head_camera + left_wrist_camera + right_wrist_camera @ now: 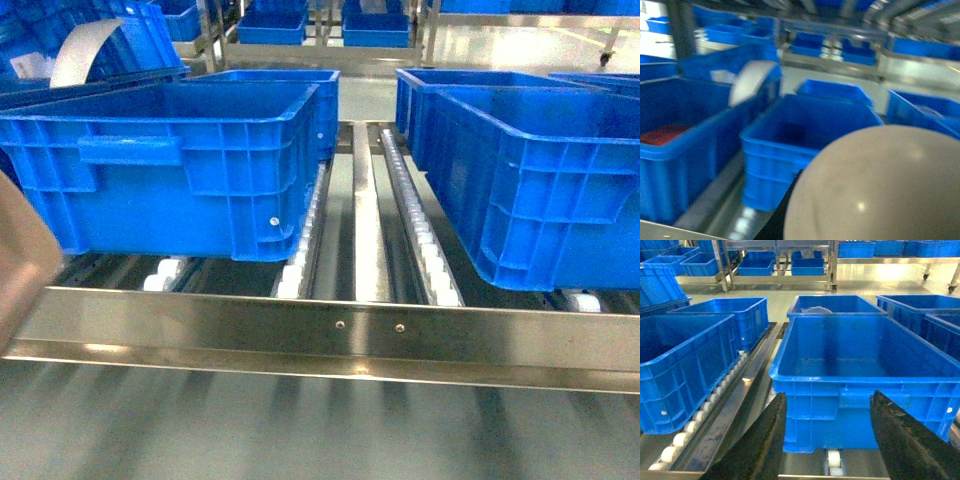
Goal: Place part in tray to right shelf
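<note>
On the right shelf (330, 335), blue crates (170, 165) sit on white roller lanes.
The beige part (880, 185) fills the left wrist view's lower right; the left claw is closed on it. The right claw (827, 440) gapes empty before a crate.

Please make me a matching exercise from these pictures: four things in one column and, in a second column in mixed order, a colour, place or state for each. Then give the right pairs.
Column one
1. part
2. front rail
3. rollers
4. right claw

Column two
a. open, holding nothing
b. white, in lanes between the crates
c. pale beige, at the left edge of the head view
d. bare steel, running across the front

Pairs: 1-c, 2-d, 3-b, 4-a
</note>
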Motion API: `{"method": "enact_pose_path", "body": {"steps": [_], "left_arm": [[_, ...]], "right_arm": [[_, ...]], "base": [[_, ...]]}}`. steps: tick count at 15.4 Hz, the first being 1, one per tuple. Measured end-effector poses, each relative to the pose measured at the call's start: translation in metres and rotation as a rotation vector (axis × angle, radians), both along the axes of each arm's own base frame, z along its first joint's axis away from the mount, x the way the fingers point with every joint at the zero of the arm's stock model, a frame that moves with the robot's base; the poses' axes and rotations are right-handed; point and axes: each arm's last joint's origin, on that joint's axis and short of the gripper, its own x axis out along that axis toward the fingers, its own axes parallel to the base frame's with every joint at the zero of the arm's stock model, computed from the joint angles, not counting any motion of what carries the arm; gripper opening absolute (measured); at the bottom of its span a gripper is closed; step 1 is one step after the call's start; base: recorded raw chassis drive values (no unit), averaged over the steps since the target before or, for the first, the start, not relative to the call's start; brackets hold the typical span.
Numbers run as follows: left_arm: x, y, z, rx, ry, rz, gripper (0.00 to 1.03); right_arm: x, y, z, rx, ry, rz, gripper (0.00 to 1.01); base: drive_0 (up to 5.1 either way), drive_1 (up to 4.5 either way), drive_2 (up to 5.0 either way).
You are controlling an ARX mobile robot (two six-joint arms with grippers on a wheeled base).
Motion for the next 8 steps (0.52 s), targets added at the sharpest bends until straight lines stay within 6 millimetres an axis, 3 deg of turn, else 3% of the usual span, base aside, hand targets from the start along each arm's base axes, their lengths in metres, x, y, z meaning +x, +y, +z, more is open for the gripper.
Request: {"method": "enact_pose_path", "body": {"steps": [2,4,6,8], "left_arm": [[-0.01,0.003,-0.028,0.032,0.056,-0.062,0.12],[-0.022,0.009,-0.042,0.047,0.053,-0.035,0.12],[-0.033,0.016,-0.047,0.043,0.019,-0.072,0.12],[-0.043,0.022,-0.065,0.045,0.052,-0.034,0.12]], "right_arm": [[-0.014,-0.006,-0.016,-0.001,0.009,0.003,0.26],[-0.026,-0.012,-0.026,-0.001,0.007,-0.002,0.02],[-0.037,-0.016,-0.036,-0.001,0.009,0.002,0.02],[-0.046,-0.028,-0.044,-0.001,0.01,-0.018,0.02]], "base": [[0.0,0.0,0.0],[0.0,0.0,0.0],[0.0,0.0,0.0],[0.0,0.0,0.0]]}}
